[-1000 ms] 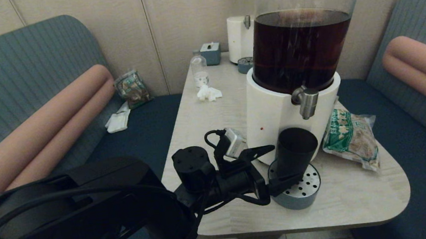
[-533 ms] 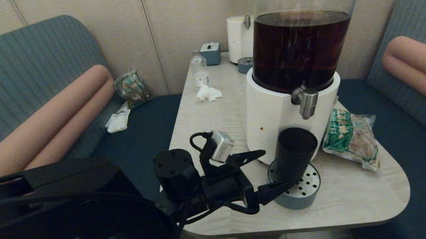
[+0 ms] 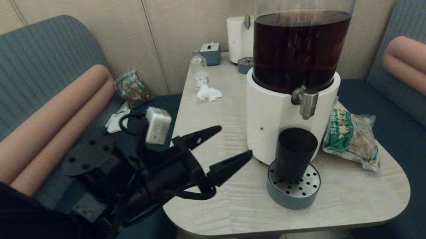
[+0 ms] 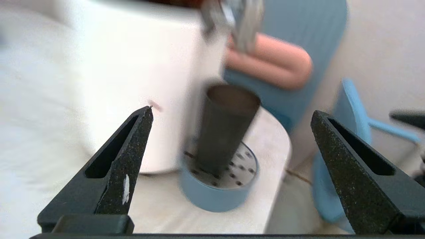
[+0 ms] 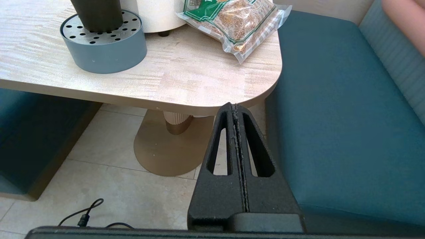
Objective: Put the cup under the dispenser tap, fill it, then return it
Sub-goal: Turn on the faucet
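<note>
The pale wood-grain tabletop with rounded corners (image 3: 231, 209) carries a big white-based dispenser with a clear tank of dark brown liquid (image 3: 277, 124), with a round blue-grey drip tray with a perforated metal top (image 3: 294, 196) in front. Beside the base lies a clear green-printed packet of grain (image 3: 351, 137). Farther back sit a crumpled white tissue (image 3: 208, 93), a small clear bottle (image 3: 199, 69), a small blue-grey box (image 3: 211, 52) and a smaller white dispenser (image 3: 239, 38).

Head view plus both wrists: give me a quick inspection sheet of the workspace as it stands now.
Surface: table, light wood grain.
Job's things: cup upright on the drip tray, beneath the tap; fill level not visible.
Clutter: snack bag, bottle, tissue.
Grippers: left gripper open, apart from the cup; right gripper shut, below the table edge.
Cables: one on the floor.
Surroundings: booth seats, second dispenser.
</note>
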You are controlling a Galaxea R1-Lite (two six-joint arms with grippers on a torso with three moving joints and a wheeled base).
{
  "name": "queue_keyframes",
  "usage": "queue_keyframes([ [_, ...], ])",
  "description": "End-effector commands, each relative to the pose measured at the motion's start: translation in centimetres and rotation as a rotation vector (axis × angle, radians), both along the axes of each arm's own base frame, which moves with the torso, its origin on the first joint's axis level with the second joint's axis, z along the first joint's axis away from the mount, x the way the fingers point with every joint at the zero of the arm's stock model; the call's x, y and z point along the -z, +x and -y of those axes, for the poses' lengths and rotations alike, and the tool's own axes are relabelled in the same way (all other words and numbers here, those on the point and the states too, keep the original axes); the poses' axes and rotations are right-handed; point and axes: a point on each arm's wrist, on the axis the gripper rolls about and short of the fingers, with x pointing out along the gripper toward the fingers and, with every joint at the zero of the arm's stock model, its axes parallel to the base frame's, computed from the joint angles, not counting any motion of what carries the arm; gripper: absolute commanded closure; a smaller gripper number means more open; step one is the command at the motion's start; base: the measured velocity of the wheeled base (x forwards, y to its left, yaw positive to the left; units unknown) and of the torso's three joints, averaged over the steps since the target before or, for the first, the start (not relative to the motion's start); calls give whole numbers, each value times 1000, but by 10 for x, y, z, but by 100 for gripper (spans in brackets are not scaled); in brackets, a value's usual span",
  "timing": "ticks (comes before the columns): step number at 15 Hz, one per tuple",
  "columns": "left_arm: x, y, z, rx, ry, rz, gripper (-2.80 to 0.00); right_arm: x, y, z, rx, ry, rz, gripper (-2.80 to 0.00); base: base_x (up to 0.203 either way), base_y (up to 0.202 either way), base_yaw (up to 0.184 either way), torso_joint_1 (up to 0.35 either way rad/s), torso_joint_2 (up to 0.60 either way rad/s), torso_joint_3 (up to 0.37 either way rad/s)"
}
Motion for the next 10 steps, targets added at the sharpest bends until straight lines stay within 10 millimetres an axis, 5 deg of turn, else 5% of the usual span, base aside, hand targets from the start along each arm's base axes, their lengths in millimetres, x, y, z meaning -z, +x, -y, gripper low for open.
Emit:
queue_keyframes([
  [1,-54,-33,-46,-122,-105,149,-280,0,0,0,0,0,-2,0,0,0,0,0,0,0],
  [6,-91,-85,-147,-577,-198,312,-280,0,0,0,0,1,-2,0,0,0,0,0,0,0],
  [10,-66,-134,-161,-759,-230,279,-280,0,0,0,-1,-2,-1,0,0,0,0,0,0,0],
])
